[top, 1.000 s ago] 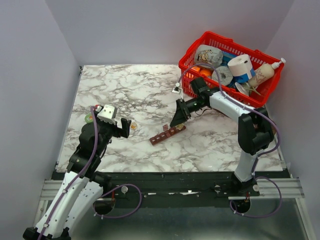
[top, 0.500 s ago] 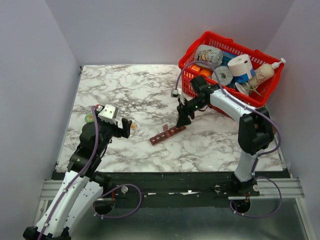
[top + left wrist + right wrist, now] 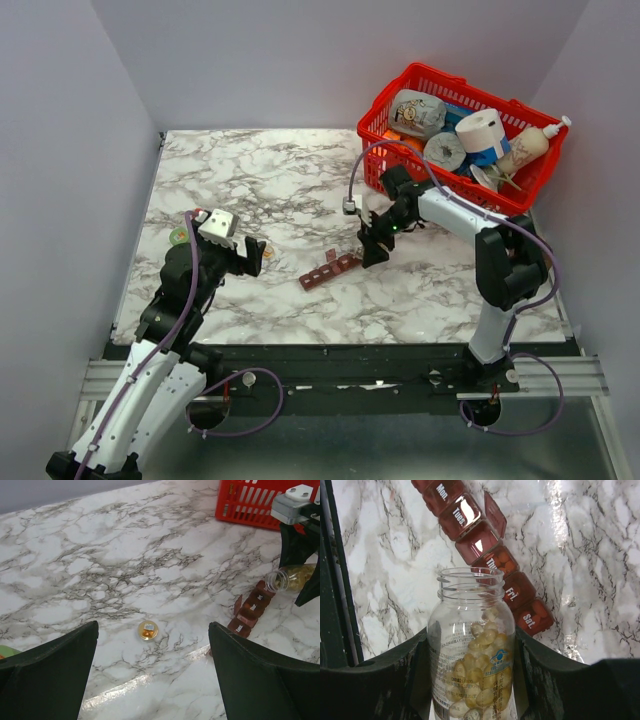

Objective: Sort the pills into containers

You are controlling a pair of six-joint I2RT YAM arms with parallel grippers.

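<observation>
Diagonally across the right wrist view, from upper left to lower right, runs the container strip (image 3: pixel 465 517), a dark red-brown translucent row of small square compartments with white day labels: Mon., Tues, Thu, Fri. and Sat. can be read. One lid between Tues and Thu stands open, tipped to the upper-right side. Orange shapes show through the Thu lid.

In the top view the same strip lies on the marble table (image 3: pixel 250 180) just right of the frame's centre, its long axis going from lower left to upper right.

The right gripper (image 3: pixel 373 243) pinches a clear bottle (image 3: pixel 472 680) between its two fingers, one on each side of the body. The bottle has no cap on. Its open mouth points toward the top of the wrist frame and overlaps the strip around the Thu compartment. How far above the strip it sits cannot be told.

In the left wrist view the bottle lies nearly level, mouth toward frame left, at the strip's upper end. Pale yellow-tan pills (image 3: pixel 480 670) fill its lower half.

The left gripper (image 3: pixel 155 675) hangs over the table at lower left of the top view, fingers spread wide with nothing between them. A small round amber cap (image 3: pixel 148 630) lies on the marble ahead of it. A red basket (image 3: pixel 385 105) of assorted items sits at the upper right.
</observation>
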